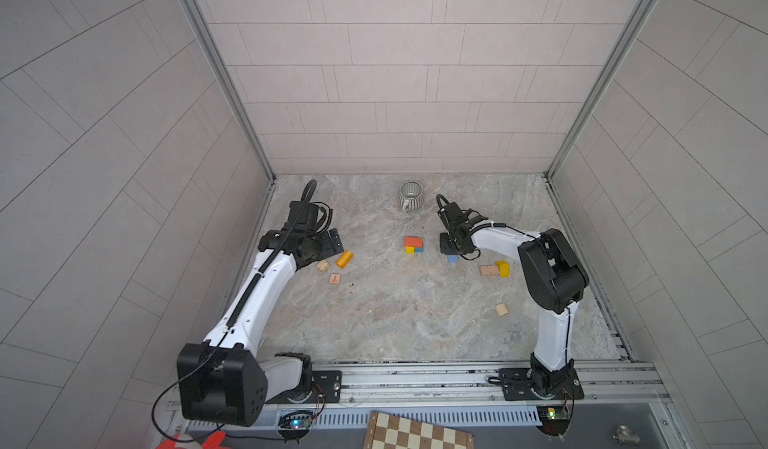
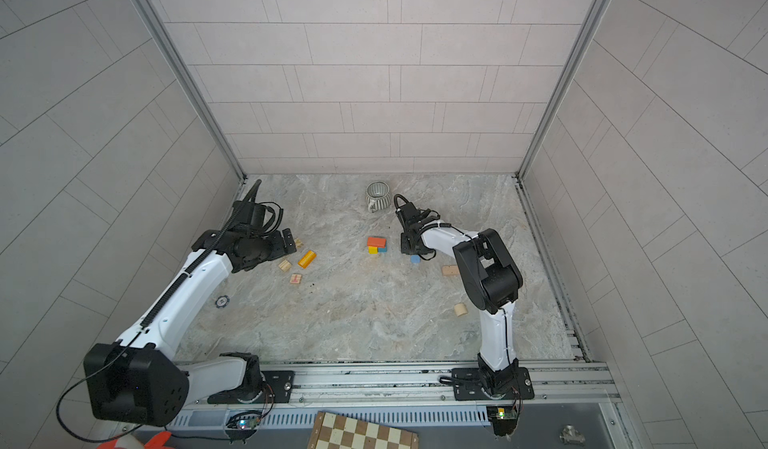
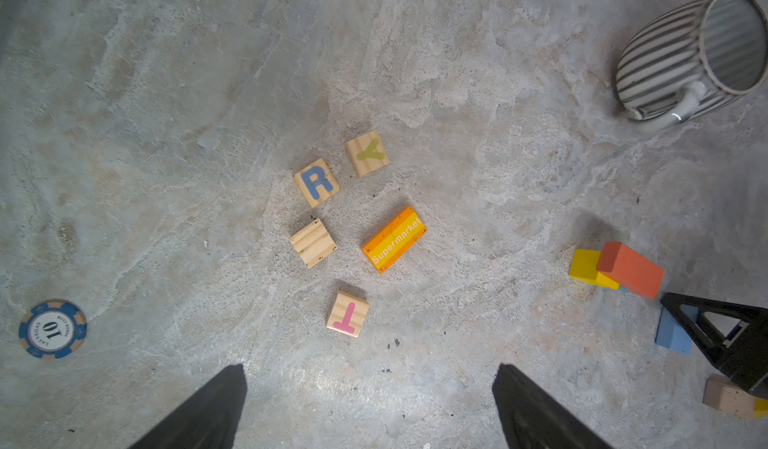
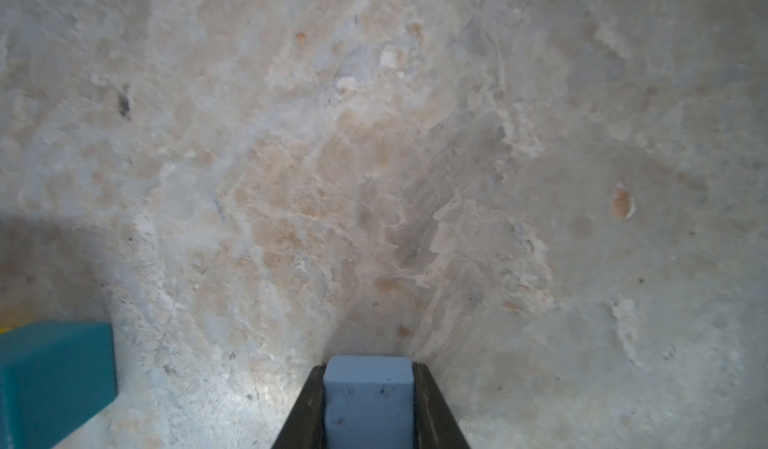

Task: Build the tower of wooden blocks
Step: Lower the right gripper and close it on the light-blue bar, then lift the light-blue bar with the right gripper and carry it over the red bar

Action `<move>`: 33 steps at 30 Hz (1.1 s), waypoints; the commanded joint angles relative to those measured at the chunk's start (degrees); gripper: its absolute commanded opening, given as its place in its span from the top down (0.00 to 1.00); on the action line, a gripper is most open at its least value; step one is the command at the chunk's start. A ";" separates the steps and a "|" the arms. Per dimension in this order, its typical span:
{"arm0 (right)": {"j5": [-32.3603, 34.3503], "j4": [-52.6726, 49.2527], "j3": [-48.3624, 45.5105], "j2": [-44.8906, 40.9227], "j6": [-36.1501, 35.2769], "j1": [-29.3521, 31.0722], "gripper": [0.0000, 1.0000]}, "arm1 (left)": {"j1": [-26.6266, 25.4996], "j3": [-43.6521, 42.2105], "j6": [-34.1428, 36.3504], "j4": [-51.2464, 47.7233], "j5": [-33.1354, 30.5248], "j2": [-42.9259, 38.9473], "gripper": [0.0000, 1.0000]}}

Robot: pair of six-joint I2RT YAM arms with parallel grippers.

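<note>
Currently the right end effector [image 4: 369, 370] pinches a light blue block [image 4: 368, 405]; the wood block tower [image 1: 413, 246], topped by an orange-red brick [image 1: 413, 241], stands near it, toward the left end effector [image 3: 370, 370], spread wide and empty.

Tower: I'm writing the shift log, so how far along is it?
Done: an orange brick rests on a yellow block and a teal block. In hand: the right jaws clamp the blue block beside that stack. Remaining: lettered cubes, the Supermarket brick and plain pieces lie loose; the left jaws are open.
</note>
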 commanded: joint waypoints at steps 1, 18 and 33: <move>-0.52 -4.00 2.69 0.36 -0.92 0.12 0.75 | 0.38 -0.57 0.05 -0.06 0.62 0.24 0.00; 1.01 -11.35 14.36 -1.00 3.31 2.68 0.74 | 0.49 -1.60 -0.79 0.41 1.36 -1.91 0.00; 3.11 -11.62 21.98 3.57 7.98 8.48 0.74 | 0.46 -2.82 -1.71 1.34 3.19 -3.90 0.00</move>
